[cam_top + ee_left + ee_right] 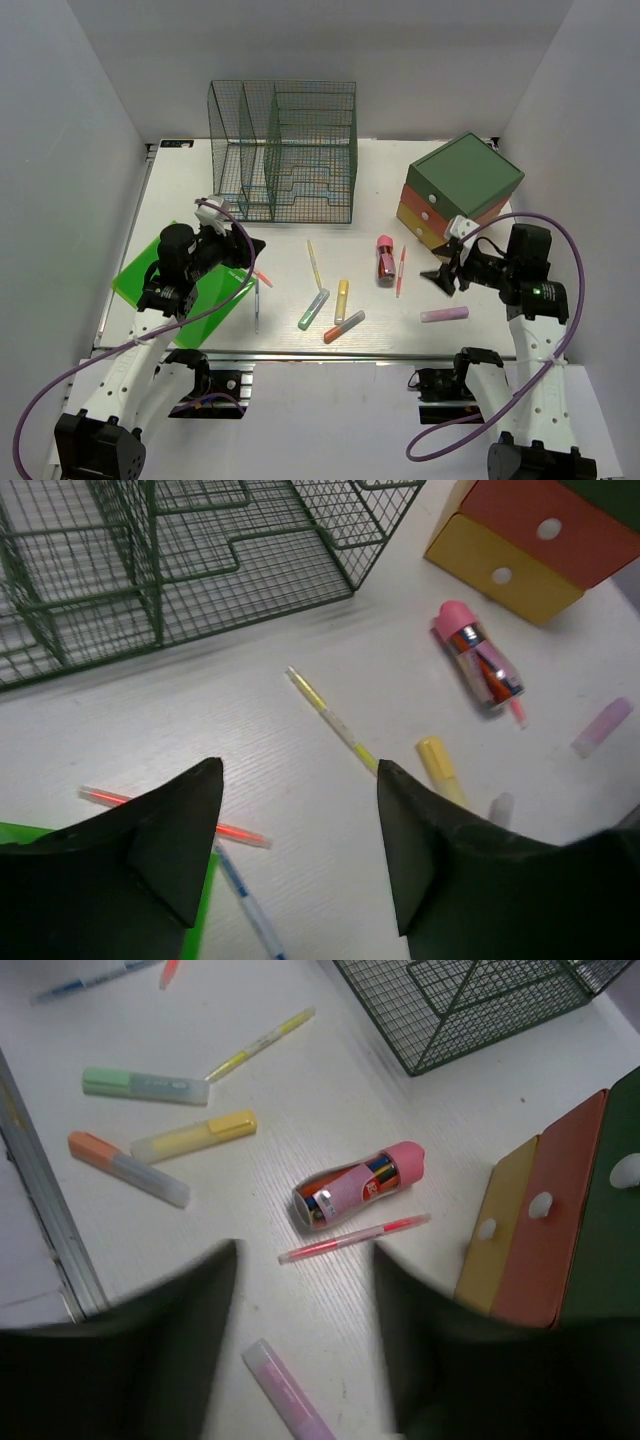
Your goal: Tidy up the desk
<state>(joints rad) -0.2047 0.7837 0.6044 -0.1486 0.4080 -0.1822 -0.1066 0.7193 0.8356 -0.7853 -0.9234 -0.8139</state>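
The white desk (375,190) carries scattered pens and highlighters. My left gripper (243,254) (300,770) hangs open over bare desk, with nothing between its fingers. Just beside its left finger lie a red pen (175,815) and a blue pen (245,905). My right gripper (443,272) (305,1250), blurred in its wrist view, is open and empty. It hovers above a pink pen (355,1238) and a purple highlighter (290,1395). A pink tube of pens (385,258) (358,1188) lies just beyond them.
A green wire rack (285,150) stands at the back. A stacked drawer box (462,190) is at back right, and a green sheet (175,285) lies under the left arm. In the middle lie a yellow pen (314,263) and yellow (341,299), green (313,309) and orange (344,326) highlighters.
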